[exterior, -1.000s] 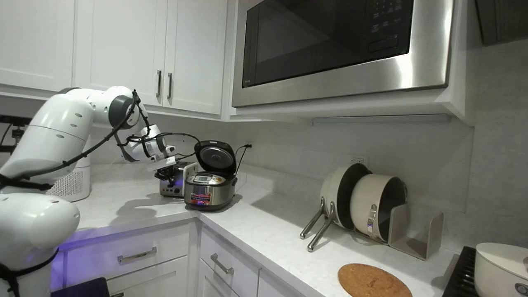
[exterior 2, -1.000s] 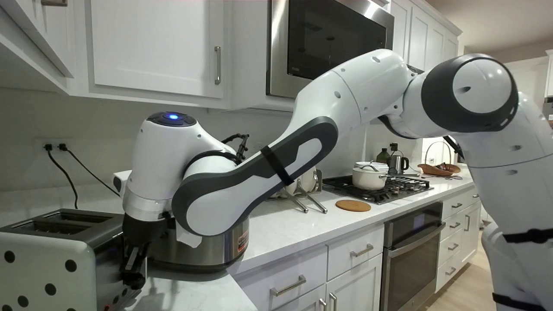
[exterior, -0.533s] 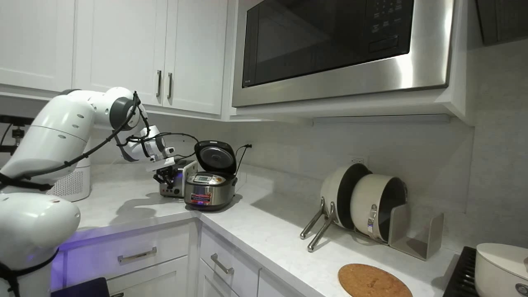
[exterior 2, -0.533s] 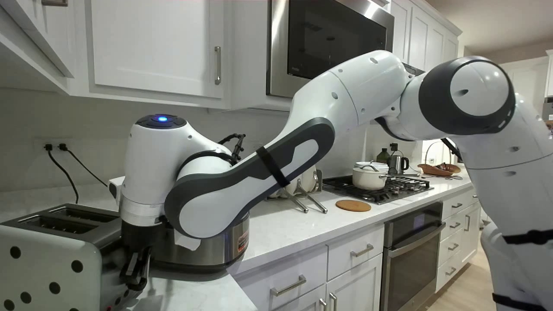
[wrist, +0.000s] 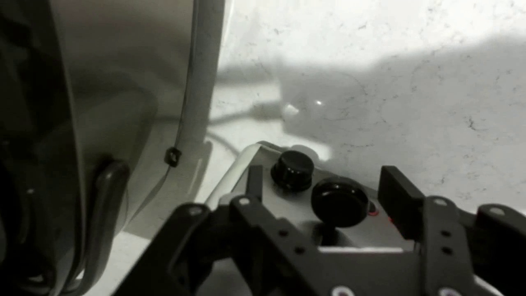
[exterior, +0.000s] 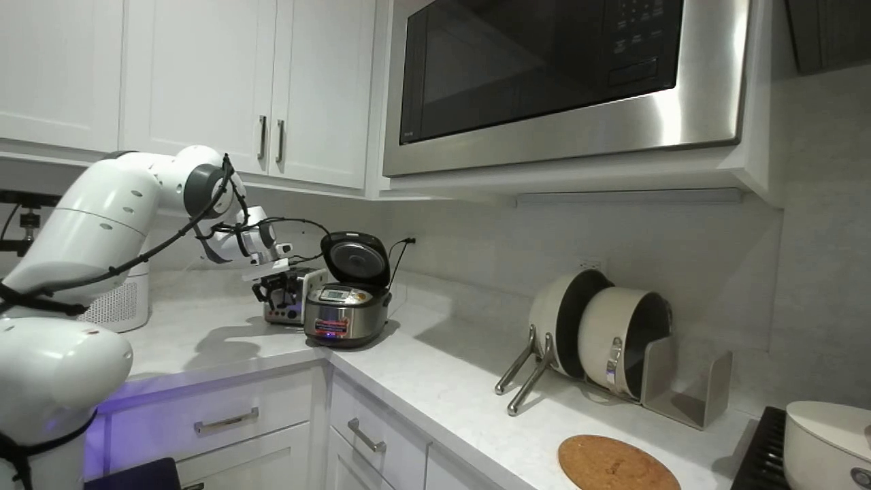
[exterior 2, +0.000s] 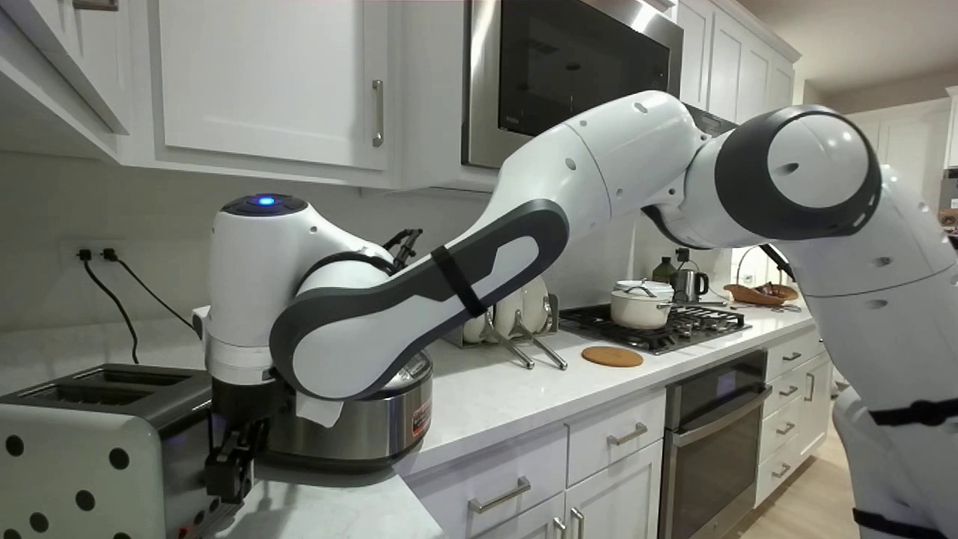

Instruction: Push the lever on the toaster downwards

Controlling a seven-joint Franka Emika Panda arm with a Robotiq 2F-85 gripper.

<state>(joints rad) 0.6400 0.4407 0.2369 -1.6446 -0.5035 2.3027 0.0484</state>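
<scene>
The toaster (exterior 2: 82, 486) stands on the counter at the left in an exterior view, its pale side dotted black and its top dark with slots. In the wrist view its silver front panel (wrist: 254, 193) carries a small black dial (wrist: 292, 169) and, closer to the camera, the lever's larger round black knob (wrist: 340, 202). My gripper (wrist: 327, 191) is open, its fingers on either side of the lever knob without gripping it. In an exterior view the gripper (exterior 2: 232, 468) hangs close against the toaster's front. Whether the fingers touch the toaster cannot be seen.
Close beside the toaster sits a silver cooker (exterior: 347, 323) with its lid (exterior: 357, 262) raised. A white canister appliance (exterior: 119, 306) stands behind the arm. Power cords (exterior 2: 112, 307) hang from the wall. Pans (exterior: 599, 333) stand in a rack farther along the counter.
My gripper has gone from shut to open, and the arm has shifted left in an exterior view. Half a second ago the toaster stood slightly displaced there; now it is back about where it was.
</scene>
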